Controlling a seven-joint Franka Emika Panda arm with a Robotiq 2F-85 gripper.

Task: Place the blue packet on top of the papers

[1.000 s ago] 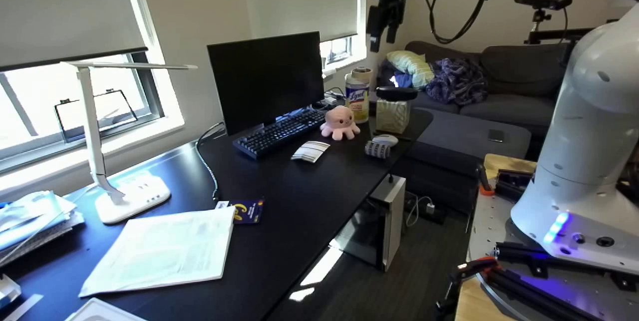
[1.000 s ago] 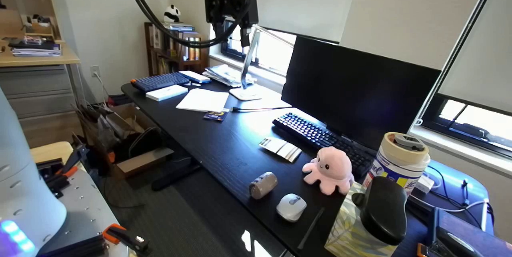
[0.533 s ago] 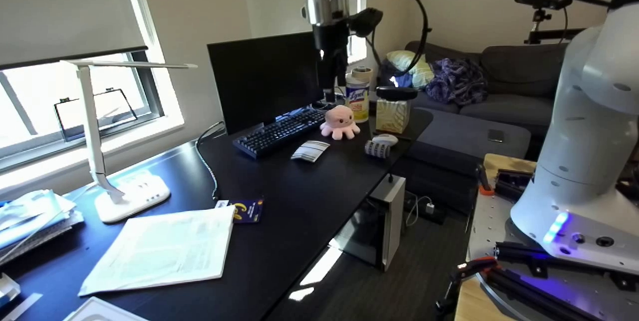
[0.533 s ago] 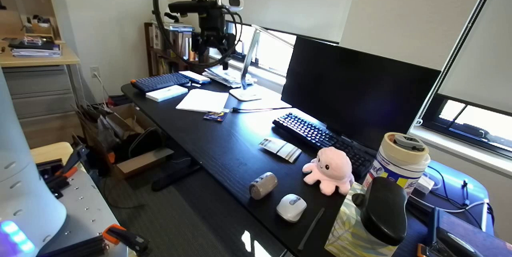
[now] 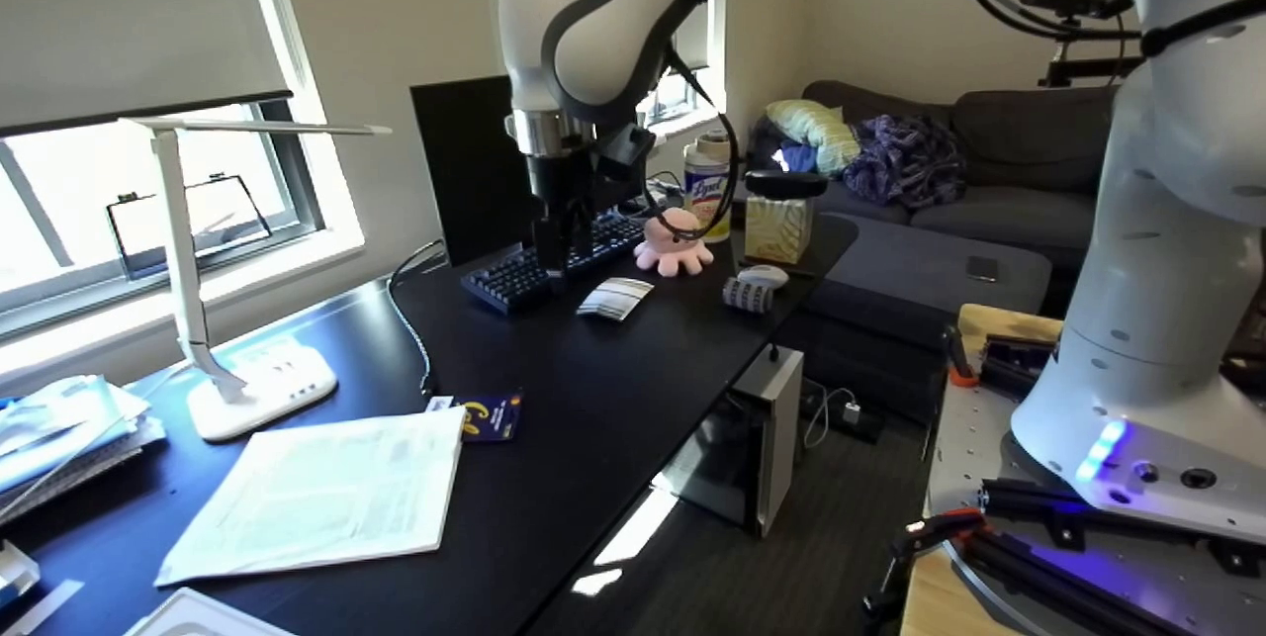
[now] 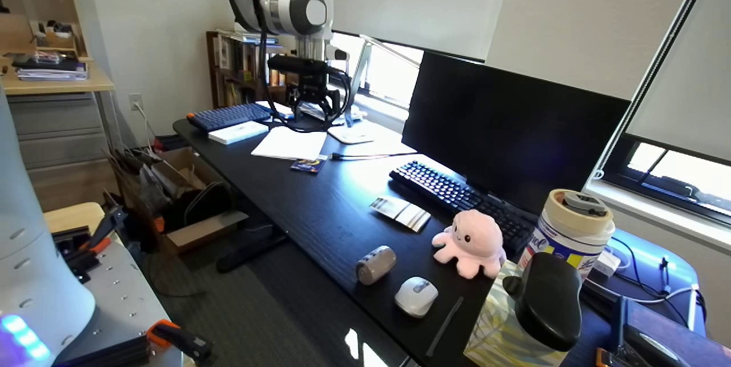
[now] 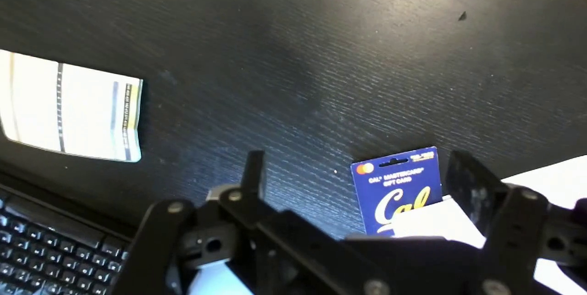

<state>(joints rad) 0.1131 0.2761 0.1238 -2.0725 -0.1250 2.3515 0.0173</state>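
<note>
Blue packet wording, "gift card", is legible only in the wrist view, the claw wide-spread and empty.

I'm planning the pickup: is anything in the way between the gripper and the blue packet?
Nothing visible stands between the open gripper and the exposed part of the blue packet, but a corner of the papers overlaps it.

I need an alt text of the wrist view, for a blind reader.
The blue packet lies partly under the papers on a dark desk; the open, empty tool fills the foreground, with a striped white item and keyboard at left.
</note>
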